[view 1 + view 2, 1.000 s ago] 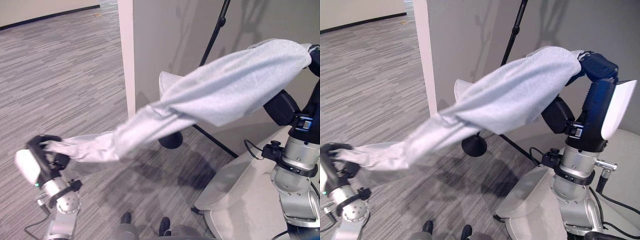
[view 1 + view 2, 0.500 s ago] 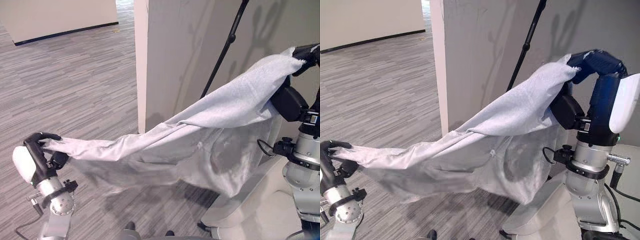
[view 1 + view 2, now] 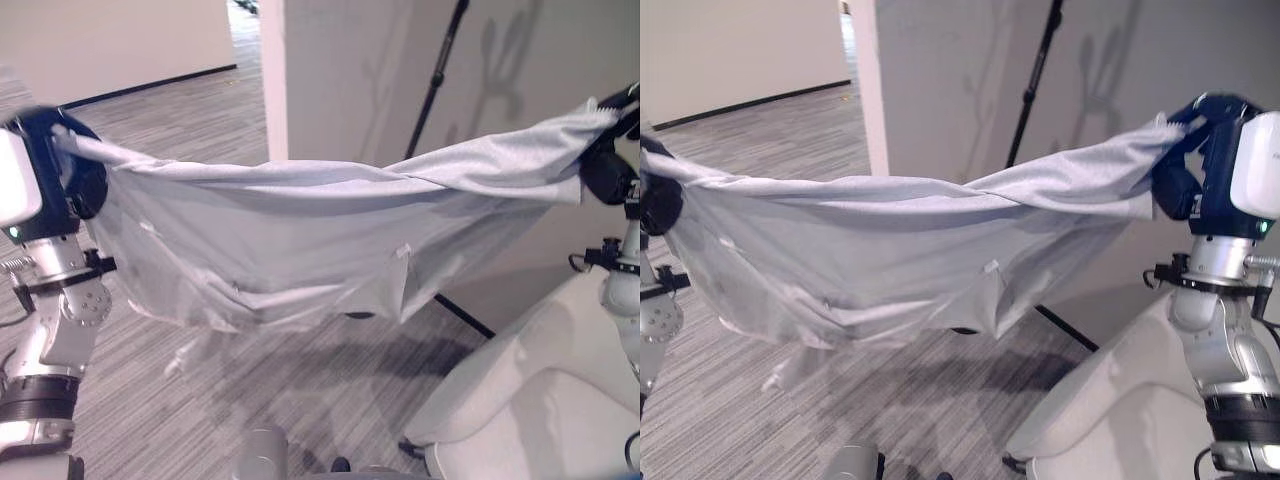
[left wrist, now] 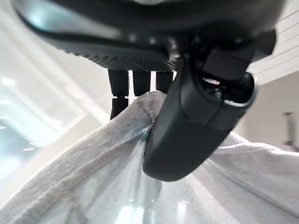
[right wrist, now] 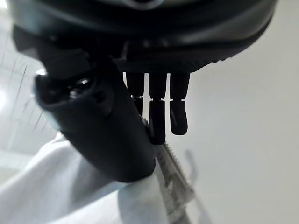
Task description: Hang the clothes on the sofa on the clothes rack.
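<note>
Light grey garment (image 3: 300,240) spans level between my hands, long axis left to right, above the floor (image 3: 330,390). Left hand (image 3: 62,160) pinches one end, now raised; right hand (image 3: 1200,150) pinches the other.

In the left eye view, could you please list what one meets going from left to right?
left hand → grey garment → black rack pole → right hand
</note>
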Controlling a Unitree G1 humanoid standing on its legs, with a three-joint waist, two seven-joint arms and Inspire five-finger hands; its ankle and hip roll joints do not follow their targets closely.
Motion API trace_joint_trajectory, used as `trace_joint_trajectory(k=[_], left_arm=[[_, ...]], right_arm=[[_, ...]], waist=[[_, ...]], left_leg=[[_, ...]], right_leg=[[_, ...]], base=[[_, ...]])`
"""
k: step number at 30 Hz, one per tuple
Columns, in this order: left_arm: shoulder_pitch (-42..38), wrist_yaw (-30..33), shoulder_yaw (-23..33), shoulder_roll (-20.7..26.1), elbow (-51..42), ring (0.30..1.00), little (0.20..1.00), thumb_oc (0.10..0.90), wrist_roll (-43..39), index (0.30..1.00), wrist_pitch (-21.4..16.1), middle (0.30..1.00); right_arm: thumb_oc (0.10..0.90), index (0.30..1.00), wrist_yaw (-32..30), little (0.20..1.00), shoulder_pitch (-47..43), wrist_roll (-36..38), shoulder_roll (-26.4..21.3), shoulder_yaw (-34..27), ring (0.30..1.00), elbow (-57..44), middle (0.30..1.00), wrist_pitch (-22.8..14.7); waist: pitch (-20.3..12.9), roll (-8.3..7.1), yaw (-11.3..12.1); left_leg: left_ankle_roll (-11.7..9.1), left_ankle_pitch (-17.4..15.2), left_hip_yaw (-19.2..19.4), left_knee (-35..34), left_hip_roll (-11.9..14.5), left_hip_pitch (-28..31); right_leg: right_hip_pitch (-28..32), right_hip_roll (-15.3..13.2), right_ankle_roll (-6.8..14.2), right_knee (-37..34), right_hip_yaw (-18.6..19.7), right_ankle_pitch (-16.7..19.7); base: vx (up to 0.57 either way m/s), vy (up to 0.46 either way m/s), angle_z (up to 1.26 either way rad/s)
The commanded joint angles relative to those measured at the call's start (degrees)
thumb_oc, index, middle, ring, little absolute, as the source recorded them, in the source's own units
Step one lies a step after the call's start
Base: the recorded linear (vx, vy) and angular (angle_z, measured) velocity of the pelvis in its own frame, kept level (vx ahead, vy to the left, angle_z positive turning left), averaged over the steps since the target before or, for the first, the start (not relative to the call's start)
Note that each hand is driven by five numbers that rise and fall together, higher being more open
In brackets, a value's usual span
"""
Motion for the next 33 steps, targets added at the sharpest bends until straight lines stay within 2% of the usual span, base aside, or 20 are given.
trace_joint_trajectory(k=[1,2,3,6,10,11,12,13,15,16,18,19,22,23,24,25,26,28,30,33], left_arm=[[-5.49,3.84,-0.27,6.84,-2.96,0.3,0.3,0.4,1.72,0.3,-0.29,0.3],[-7.44,4.17,-1.88,7.75,-1.46,0.3,0.3,0.4,1.77,0.3,0.0,0.3],[-8.26,3.61,-2.08,8.32,-0.63,0.3,0.3,0.4,1.74,0.3,0.6,0.3],[-13.62,3.43,-6.79,10.49,2.91,0.3,0.3,0.4,1.94,0.3,1.12,0.3],[-18.73,2.98,-11.45,11.46,7.58,0.3,0.3,0.4,1.83,0.3,2.42,0.3],[-20.3,3.12,-12.7,11.63,8.38,0.3,0.3,0.4,1.35,0.3,2.66,0.3],[-21.97,3.1,-13.88,12.14,9.43,0.3,0.3,0.4,1.01,0.3,3.47,0.3],[-22.15,3.1,-13.97,12.12,9.55,0.3,0.3,0.4,0.99,0.3,3.51,0.3],[-22.75,3.2,-13.79,12.62,9.83,0.3,0.3,0.4,0.59,0.3,4.55,0.3],[-22.12,3.45,-12.78,12.51,9.18,0.3,0.3,0.4,0.41,0.3,4.95,0.3],[-19.86,3.56,-10.07,11.66,7.7,0.3,0.3,0.4,0.71,0.3,5.4,0.3],[-19.13,3.42,-9.45,11.55,7.21,0.3,0.3,0.4,0.81,0.3,5.49,0.3],[-18.01,2.87,-7.89,11.69,7.61,0.3,0.3,0.4,0.89,0.3,5.04,0.3],[-17.92,2.77,-7.95,11.96,8.17,0.3,0.3,0.4,0.68,0.3,4.97,0.3],[-18.24,2.48,-8.18,12.69,8.94,0.3,0.3,0.4,-0.34,0.3,4.84,0.3],[-18.42,2.47,-8.02,12.97,9.1,0.3,0.3,0.4,-1.03,0.3,4.71,0.3],[-18.46,2.45,-8.0,13.05,9.16,0.3,0.3,0.4,-1.14,0.3,4.68,0.3],[-18.88,2.84,-7.78,13.81,10.13,0.3,0.3,0.4,-2.35,0.3,4.56,0.3],[-19.95,3.72,-8.52,13.96,11.58,0.3,0.3,0.4,-3.06,0.3,4.32,0.3],[-21.39,4.27,-10.39,14.19,12.73,0.3,0.3,0.4,-2.8,0.3,4.38,0.3]], right_arm=[[0.4,0.3,-5.37,0.3,-10.43,0.56,-6.87,1.01,0.3,1.29,0.3,0.35],[0.4,0.3,-5.76,0.3,-12.23,0.4,-7.23,2.97,0.3,2.87,0.3,0.79],[0.4,0.3,-5.08,0.3,-12.68,-0.06,-7.63,3.74,0.3,3.93,0.3,1.96],[0.4,0.3,-4.77,0.3,-13.72,-3.25,-8.58,6.05,0.3,6.21,0.3,5.12],[0.4,0.3,-4.45,0.3,-16.47,-4.95,-7.93,9.42,0.3,10.94,0.3,7.66],[0.4,0.3,-5.24,0.3,-17.5,-4.56,-7.6,10.08,0.3,12.54,0.3,8.24],[0.4,0.3,-5.18,0.3,-19.29,-4.49,-7.59,11.25,0.3,15.21,0.3,9.85],[0.4,0.3,-5.23,0.3,-19.62,-4.47,-7.62,11.52,0.3,15.41,0.3,9.86],[0.4,0.3,-5.65,0.3,-21.64,-4.28,-8.19,12.05,0.3,17.85,0.3,11.38],[0.4,0.3,-5.98,0.3,-22.58,-4.11,-8.43,12.33,0.3,18.25,0.3,11.96],[0.4,0.3,-7.07,0.3,-21.91,-3.44,-8.99,10.13,0.3,20.38,0.3,13.63],[0.4,0.3,-6.99,0.3,-21.65,-3.5,-9.01,10.03,0.3,20.05,0.3,13.71],[0.4,0.3,-7.26,0.3,-21.2,-3.65,-11.85,7.81,0.3,19.74,0.3,14.35],[0.4,0.3,-7.22,0.3,-21.49,-3.55,-12.68,7.99,0.3,20.34,0.3,14.19],[0.4,0.3,-6.72,0.3,-22.82,-2.96,-14.13,9.55,0.3,21.85,0.3,13.79],[0.4,0.3,-6.32,0.3,-23.36,-2.28,-14.71,10.45,0.3,22.88,0.3,13.57],[0.4,0.3,-6.34,0.3,-23.75,-2.12,-14.76,10.78,0.3,23.16,0.3,13.43],[0.4,0.3,-5.77,0.3,-24.67,-0.86,-15.21,13.22,0.3,25.48,0.3,13.0],[0.4,0.3,-5.08,0.3,-26.7,-0.66,-14.72,16.88,0.3,26.46,0.3,12.81],[0.4,0.3,-5.08,0.3,-27.71,-1.37,-14.48,18.29,0.3,25.92,0.3,12.85]], waist=[[-4.19,-0.08,3.39],[-4.04,0.15,3.69],[-4.73,0.31,3.66],[-7.7,1.0,2.88],[-10.43,-0.41,1.95],[-10.82,-0.59,1.83],[-10.66,-0.15,1.31],[-10.6,-0.32,1.43],[-9.6,0.56,1.11],[-8.54,1.56,0.86],[-8.33,2.81,0.29],[-8.32,2.76,0.03],[-8.16,2.85,-0.89],[-8.09,2.77,-0.78],[-7.81,2.32,-0.83],[-7.49,2.15,-1.12],[-7.56,2.3,-1.08],[-6.83,1.78,-1.46],[-5.36,1.87,-2.39],[-4.93,1.38,-3.13]], left_leg=[[2.27,8.43,-2.23,-13.84,-3.26,-3.97],[1.52,9.86,-2.7,-16.49,-3.23,-4.79],[1.81,9.24,-3.44,-19.2,-2.93,-3.86],[2.36,13.56,-3.16,-17.85,-1.61,-0.18],[4.34,11.76,-1.73,-17.95,-3.27,4.61],[5.05,11.13,-1.26,-18.12,-3.84,5.63],[6.28,10.43,-0.19,-18.07,-4.36,7.76],[6.29,10.01,-0.09,-18.31,-4.49,8.09],[7.56,8.69,1.25,-18.62,-4.66,11.12],[8.12,8.37,1.6,-18.99,-4.24,13.0],[8.81,6.73,2.75,-20.48,-3.61,16.73],[8.79,6.77,2.57,-20.71,-3.79,16.93],[8.72,5.14,3.2,-21.06,-3.93,19.25],[8.46,4.6,3.42,-21.1,-3.8,19.61],[7.71,3.54,3.17,-21.22,-3.34,20.59],[7.41,3.03,2.63,-21.31,-3.16,21.14],[7.35,2.9,2.69,-21.28,-2.95,21.15],[6.97,1.64,1.85,-21.39,-2.72,22.52],[6.28,-0.08,0.55,-21.46,-1.37,24.88],[5.11,-1.93,-0.18,-21.49,0.37,27.09]], right_leg=[[10.79,1.59,3.81,-8.66,2.95,-1.01],[11.96,1.62,3.81,-8.59,3.96,-1.89],[12.43,1.48,4.24,-8.3,4.37,-2.47],[14.2,-0.17,5.84,-6.61,4.98,-4.48],[13.15,-4.09,8.35,0.07,5.68,-3.66],[12.33,-5.02,9.11,2.97,5.88,-2.1],[10.06,-6.16,10.03,9.48,5.66,2.26],[9.98,-6.35,10.07,10.01,5.87,1.74],[6.86,-8.44,10.2,18.69,3.62,7.91],[4.6,-9.19,9.98,24.12,2.12,9.33],[1.07,-11.43,9.86,29.25,-3.65,8.34],[1.11,-11.67,9.81,29.67,-3.85,7.96],[-1.8,-11.42,9.5,26.14,-6.98,4.95],[-2.09,-11.48,9.5,23.16,-8.24,3.79],[-2.82,-10.84,9.58,14.98,-9.38,2.9],[-3.38,-10.06,9.86,10.55,-8.77,3.39],[-2.95,-9.75,9.83,9.61,-8.81,3.76],[-4.64,-9.24,11.11,2.93,-6.44,7.15],[-8.46,-9.73,13.09,-3.83,-2.17,12.69],[-9.8,-10.85,14.26,-5.85,-2.62,16.05]], base=[[0.3,0.121,-0.32],[0.27,0.122,-0.54],[0.28,0.151,-0.53],[0.34,0.265,-0.71],[0.36,0.259,-0.51],[0.26,0.237,-0.35],[0.25,0.239,-0.1],[0.21,0.242,-0.14],[0.14,0.22,-0.32],[0.13,0.258,-0.33],[0.18,0.242,-0.33],[0.24,0.172,-0.21],[0.14,0.019,-0.09],[0.19,-0.14,-0.03],[0.19,-0.209,-0.1],[0.15,-0.179,-0.16],[0.13,-0.125,-0.19],[0.2,-0.173,0.05],[0.27,-0.198,0.17],[0.28,-0.204,0.16]])
